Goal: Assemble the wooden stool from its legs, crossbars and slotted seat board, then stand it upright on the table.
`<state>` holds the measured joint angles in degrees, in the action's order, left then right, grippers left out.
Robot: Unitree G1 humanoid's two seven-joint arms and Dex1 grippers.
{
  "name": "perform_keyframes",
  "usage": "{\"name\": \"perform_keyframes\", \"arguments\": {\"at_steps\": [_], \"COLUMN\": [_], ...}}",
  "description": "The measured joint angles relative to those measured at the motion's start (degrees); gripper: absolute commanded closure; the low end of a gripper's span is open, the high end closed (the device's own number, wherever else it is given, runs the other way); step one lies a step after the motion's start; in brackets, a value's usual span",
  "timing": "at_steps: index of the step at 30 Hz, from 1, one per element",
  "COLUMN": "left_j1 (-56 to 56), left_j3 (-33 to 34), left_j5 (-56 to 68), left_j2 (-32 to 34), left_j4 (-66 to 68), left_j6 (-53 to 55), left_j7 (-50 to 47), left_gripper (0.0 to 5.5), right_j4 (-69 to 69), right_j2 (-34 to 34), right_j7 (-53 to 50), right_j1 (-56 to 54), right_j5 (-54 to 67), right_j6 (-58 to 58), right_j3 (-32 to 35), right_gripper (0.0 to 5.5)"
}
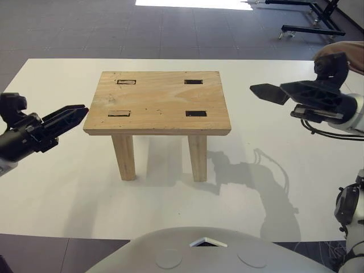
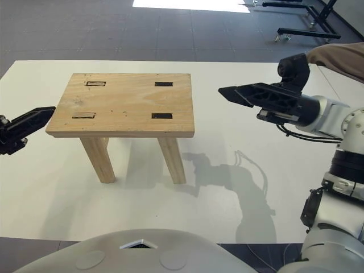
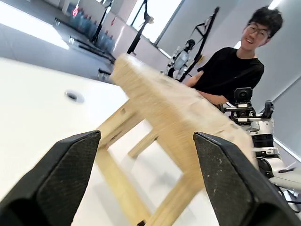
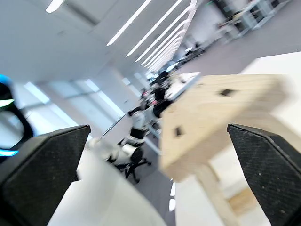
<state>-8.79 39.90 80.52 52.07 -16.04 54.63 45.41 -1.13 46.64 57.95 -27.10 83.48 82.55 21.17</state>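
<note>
- The left gripper (image 1: 78, 112) sits at the left edge of the head view. Its two fingers are partly open and hold nothing.
- Its tips lie just beside the left edge of the stool (image 1: 159, 105) seat (whether they touch the wood cannot be told).
- The right gripper (image 2: 230, 94) hangs in the upper right of the frame, above the table (image 1: 57, 187). Its fingers are spread wide and empty, pointing at the stool's right side and apart from it.
- The stool stands upright on its legs in the middle of the frame, between the two grippers. Four dark slots (image 1: 196, 114) show in its seat board, and two front legs (image 1: 124, 156) reach down to the tabletop.
- Nothing stands between either gripper and the stool.
- The table is white and flat, and the stool and right arm cast soft shadows on it.
- Beyond the table's far edge lies a grey tiled floor, with a black wheeled frame (image 1: 310, 25) in the upper right corner.
</note>
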Motion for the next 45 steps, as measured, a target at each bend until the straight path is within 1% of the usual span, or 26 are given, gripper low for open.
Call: {"name": "perform_keyframes", "arguments": {"at_steps": [2,3,5,6,8,11,12,13,14,15,19,21,22,23,25,28,32,35,37,39,40,41,43,45], "left_j1": [-4.4,-7.2,-13.0,-14.7,-17.5,-16.9,-15.0,-13.1,-8.6,-5.6,4.1,7.9,11.1,13.2,17.2,22.0,25.8,25.6,22.8,19.1,17.8,17.2,16.6,16.8], "left_j3": [9.3,12.5,16.0,15.6,10.8,-0.4,-5.3,-8.8,-13.8,-17.1,-26.6,-29.0,-30.5,-31.2,-32.6,-33.5,-33.1,-31.9,-29.3,-26.0,-24.7,-24.2,-23.5,-24.2], "left_j5": [5.1,7.1,13.3,15.1,15.5,7.4,2.2,-0.7,-5.0,-8.6,-20.5,-23.9,-26.5,-27.6,-30.0,-33.6,-36.1,-35.9,-33.4,-32.4,-33.6,-34.7,-40.5,-47.2], "left_j2": [-3.6,-5.7,-8.4,-8.9,-9.5,-9.6,-9.5,-9.3,-9.6,-10.0,-11.1,-11.4,-12.1,-12.7,-13.5,-14.6,-15.7,-16.4,-18.2,-21.2,-23.8,-25.0,-31.4,-36.4], "left_j4": [-8.7,-12.9,-20.0,-22.2,-24.3,-21.6,-18.5,-15.5,-10.7,-7.4,4.1,8.4,12.0,13.7,16.9,21.7,26.8,25.6,19.0,10.1,5.5,3.1,-4.8,-9.2], "left_j6": [-1.9,-2.5,-2.8,-2.8,-2.1,-1.8,-2.1,-2.2,-3.2,-3.9,-8.2,-9.9,-11.2,-11.8,-13.2,-15.3,-17.6,-17.8,-17.9,-21.1,-24.4,-26.1,-32.5,-37.0], "left_j7": [1.6,2.9,4.3,4.6,5.1,6.3,6.5,6.7,7.7,7.5,10.3,11.6,12.6,12.9,13.6,15.2,15.6,16.3,14.7,10.1,6.0,3.3,-8.6,-18.7], "left_gripper": [1.90,1.90,1.90,1.90,1.90,1.90,1.90,1.90,1.90,1.90,1.90,1.90,1.90,1.90,1.90,1.90,1.90,1.90,1.90,1.90,1.90,1.90,1.90,1.90], "right_j4": [-9.3,-13.3,-19.5,-21.8,-25.2,-27.4,-26.6,-26.2,-25.1,-24.1,-19.1,-16.7,-13.7,-11.7,-7.2,-2.8,-2.1,-3.1,-4.0,-5.0,-6.0,-6.4,-7.5,-8.9], "right_j2": [0.1,0.0,0.2,0.1,-0.9,-4.6,-6.7,-7.9,-9.8,-11.3,-16.6,-19.9,-23.0,-25.1,-29.1,-32.9,-34.5,-33.8,-33.8,-35.4,-36.9,-37.7,-40.1,-41.6], "right_j7": [-0.2,-0.4,-1.1,-1.7,-2.5,-3.4,-4.0,-3.8,-3.9,-3.8,-3.2,-4.6,-6.3,-7.9,-10.6,-12.1,-12.3,-11.2,-11.3,-13.1,-15.2,-16.0,-20.3,-25.0], "right_j1": [6.3,10.2,16.9,19.2,22.7,22.8,21.8,21.5,20.7,20.4,19.0,19.0,18.6,18.3,16.5,14.4,14.1,14.6,15.4,15.5,15.2,15.1,14.8,14.1], "right_j5": [5.7,7.7,12.0,12.6,12.0,5.9,2.8,0.4,-4.8,-8.2,-20.4,-25.9,-30.2,-33.1,-37.2,-40.8,-40.6,-40.2,-38.8,-38.2,-38.2,-38.3,-39.9,-42.5], "right_j6": [1.0,0.7,-0.4,-1.5,-3.6,-8.1,-10.1,-11.6,-15.0,-17.3,-26.7,-32.4,-37.8,-40.8,-46.1,-52.0,-53.2,-53.1,-53.5,-57.6,-60.3,-61.7,-66.8,-71.5], "right_j3": [0.8,1.4,1.9,1.8,0.1,-6.5,-9.6,-11.6,-14.8,-17.2,-24.8,-26.3,-27.1,-27.5,-27.4,-27.2,-25.3,-23.9,-21.3,-17.2,-15.3,-14.7,-12.4,-10.7], "right_gripper": [0.14,0.14,0.14,0.14,0.14,0.14,0.14,0.14,0.14,0.14,0.14,0.14,0.14,0.14,0.14,0.14,0.14,0.14,0.14,0.14,0.14,0.14,0.14,0.14]}}
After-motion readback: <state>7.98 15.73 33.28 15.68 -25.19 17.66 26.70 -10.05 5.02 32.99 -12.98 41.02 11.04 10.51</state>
